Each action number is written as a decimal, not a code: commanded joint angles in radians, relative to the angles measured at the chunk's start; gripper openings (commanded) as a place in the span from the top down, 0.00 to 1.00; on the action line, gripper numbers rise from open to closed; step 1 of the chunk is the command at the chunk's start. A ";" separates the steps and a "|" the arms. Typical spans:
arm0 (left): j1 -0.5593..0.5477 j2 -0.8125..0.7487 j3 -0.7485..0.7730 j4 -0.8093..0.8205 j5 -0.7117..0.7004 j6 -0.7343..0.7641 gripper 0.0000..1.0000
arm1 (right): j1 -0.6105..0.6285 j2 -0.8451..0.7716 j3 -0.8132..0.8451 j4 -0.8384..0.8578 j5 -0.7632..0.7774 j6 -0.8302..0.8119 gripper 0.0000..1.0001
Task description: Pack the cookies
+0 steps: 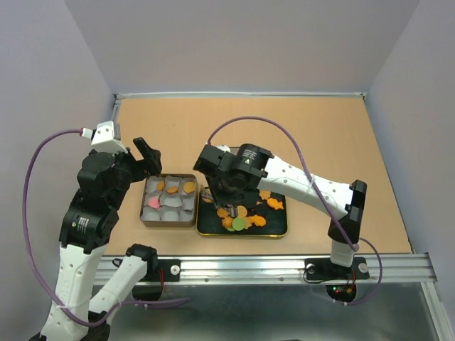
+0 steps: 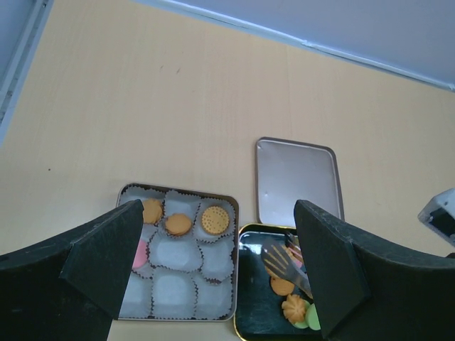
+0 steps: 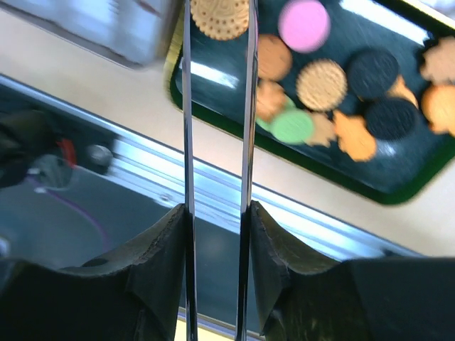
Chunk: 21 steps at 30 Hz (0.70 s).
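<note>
My right hand [image 3: 217, 234] fills the bottom of its own wrist view, its black fingers pressed together on a pair of thin steel tongs [image 3: 186, 106]. The tongs' long axis runs straight out from my palm, pointing down at the far left corner of the black gold-rimmed tray [image 3: 419, 160]. Their tips straddle a tan round ridged biscuit [image 3: 220, 15] lying flat, face up; being round, it has no long axis. I cannot tell whether the blades pinch it or merely bracket it. The other cookies sit loose on the tray: a pink round one [image 3: 303, 23], a green one [image 3: 291, 126], black ones [image 3: 372, 71] and an orange fish-shaped one [image 1: 276, 204] lying roughly left to right in the top view. A few cookies already rest in the white paper cups of the square metal tin [image 2: 178, 190] just beside the tray on the tabletop [image 1: 320, 135]. Its silver lid [image 2: 298, 177] lies flat beyond the tray. My left hand [image 2: 217, 263] hovers over the tin, spread wide and holding nothing. The risk, as I judge it, is the grip: smooth narrow blades on a biscuit's edge may let it twist out over the gap between tray and tin, while too hard a squeeze may crack it. The light paper cups could also shift if the tips catch them.
</note>
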 commanded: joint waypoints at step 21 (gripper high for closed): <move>-0.005 0.012 0.070 0.009 -0.054 0.030 0.01 | 0.015 0.236 0.324 0.266 -0.278 -0.170 0.66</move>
